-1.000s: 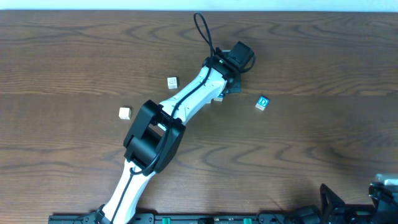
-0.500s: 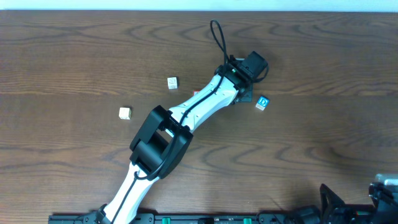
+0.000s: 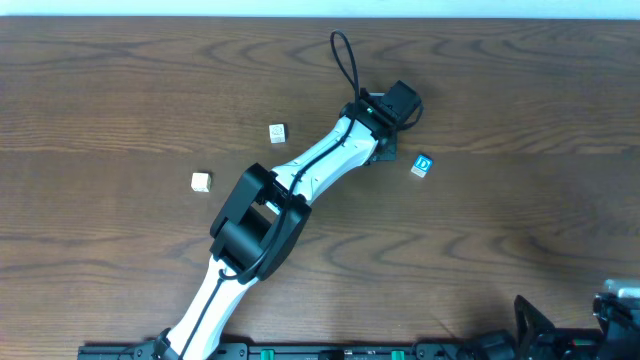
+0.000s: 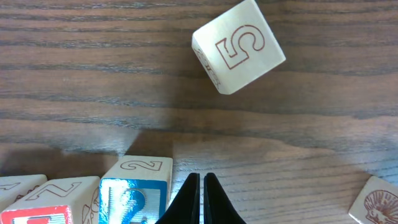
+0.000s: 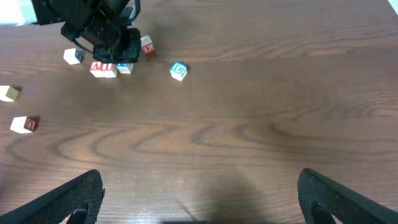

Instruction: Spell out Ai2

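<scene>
ai2 cubes stand in a row on the wooden bench [image 3: 520,120], below the wrist of the left arm [image 3: 300,180], which stretches across the middle of it. the left pincer [image 4: 200,179] is clenched on nothing, its tips just beside the "2" cube [image 4: 138,194], while the right pincer [image 5: 199,180] hangs released at the bench's near edge, well apart from the row. the red "a" cube [image 5: 97,68], the red "i" cube [image 5: 109,68] and the blue "2" sit side by side, with the "d" cube [image 5: 178,70] near them and a tilted "5" cube [image 4: 239,55] apart.
</scene>
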Robot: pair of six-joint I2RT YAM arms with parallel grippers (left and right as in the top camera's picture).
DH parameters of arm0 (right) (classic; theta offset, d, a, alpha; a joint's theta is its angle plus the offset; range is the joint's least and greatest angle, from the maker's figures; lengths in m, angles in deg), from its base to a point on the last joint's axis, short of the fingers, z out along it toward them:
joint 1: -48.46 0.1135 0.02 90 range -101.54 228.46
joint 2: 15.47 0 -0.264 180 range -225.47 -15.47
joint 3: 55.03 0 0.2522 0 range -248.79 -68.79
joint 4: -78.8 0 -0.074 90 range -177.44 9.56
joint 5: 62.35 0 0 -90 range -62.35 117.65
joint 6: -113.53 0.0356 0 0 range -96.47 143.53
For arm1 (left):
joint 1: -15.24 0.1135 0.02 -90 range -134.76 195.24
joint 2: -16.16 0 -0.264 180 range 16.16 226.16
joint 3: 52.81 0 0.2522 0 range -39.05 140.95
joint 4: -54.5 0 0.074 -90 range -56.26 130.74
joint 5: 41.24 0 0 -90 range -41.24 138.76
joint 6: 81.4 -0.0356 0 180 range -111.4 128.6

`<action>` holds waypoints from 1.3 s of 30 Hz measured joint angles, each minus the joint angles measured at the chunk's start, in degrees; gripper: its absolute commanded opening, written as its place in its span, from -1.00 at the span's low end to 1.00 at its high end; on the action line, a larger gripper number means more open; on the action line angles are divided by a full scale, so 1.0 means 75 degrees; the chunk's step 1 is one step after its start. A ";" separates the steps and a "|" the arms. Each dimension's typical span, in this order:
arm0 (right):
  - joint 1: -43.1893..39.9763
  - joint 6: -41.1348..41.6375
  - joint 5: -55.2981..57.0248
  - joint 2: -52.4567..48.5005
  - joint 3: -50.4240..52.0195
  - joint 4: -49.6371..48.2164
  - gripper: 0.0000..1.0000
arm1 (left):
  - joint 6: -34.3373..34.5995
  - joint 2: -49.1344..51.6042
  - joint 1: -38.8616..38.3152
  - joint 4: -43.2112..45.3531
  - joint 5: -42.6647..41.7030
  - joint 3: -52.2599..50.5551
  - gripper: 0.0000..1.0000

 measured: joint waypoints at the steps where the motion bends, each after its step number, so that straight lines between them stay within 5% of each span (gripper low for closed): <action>1: 0.0000 0.0000 0.0000 0.0000 0.0000 0.0000 0.99 | 0.0000 0.0006 0.0003 0.0000 0.0000 0.0000 -0.89; 39: 0.0000 0.0000 0.0000 0.0000 0.0000 0.0000 0.99 | 0.0207 0.0076 0.0262 -0.0195 0.0143 0.0000 -0.89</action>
